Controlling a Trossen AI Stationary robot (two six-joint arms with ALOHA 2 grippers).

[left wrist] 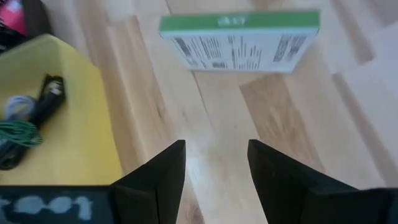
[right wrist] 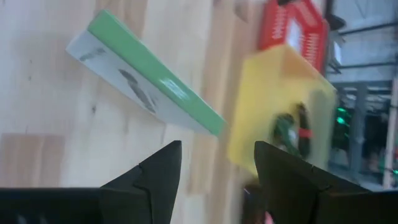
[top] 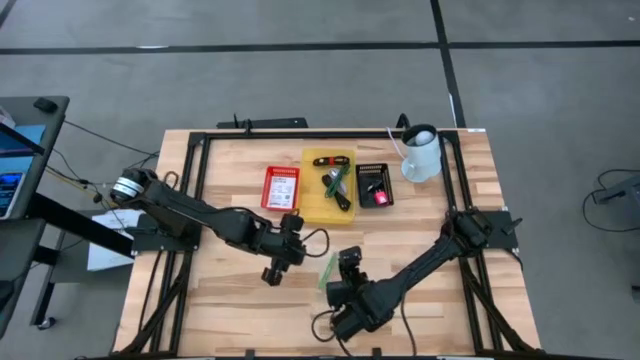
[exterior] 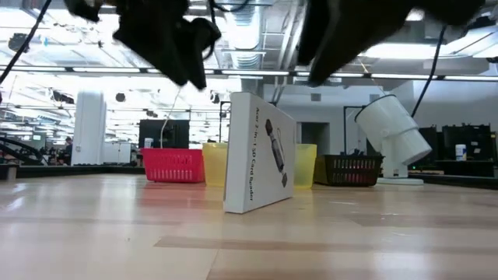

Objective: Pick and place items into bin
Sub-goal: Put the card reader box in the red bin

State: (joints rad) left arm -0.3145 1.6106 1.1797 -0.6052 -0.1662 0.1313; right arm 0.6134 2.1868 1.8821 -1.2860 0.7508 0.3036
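A white printed box with a green top edge (top: 328,270) stands upright on its lower edge on the wood table (exterior: 261,152). My left gripper (top: 275,272) hangs open just to its left, above the table. In the left wrist view the box (left wrist: 239,40) lies ahead of the open fingers (left wrist: 216,168). My right gripper (top: 350,262) is open too, just right of the box, which lies ahead of it (right wrist: 146,81). The yellow bin (top: 328,186) holds green-and-black handled tools and a dark cable (left wrist: 46,96). A pink-red piece (top: 381,197) lies in the black bin (top: 375,185).
Three bins stand in a row at the table's far side: a red one (top: 281,188), the yellow one and the black one. A white jug-like object (top: 422,152) stands at the far right. Bare wood lies to the near left and near right of the box.
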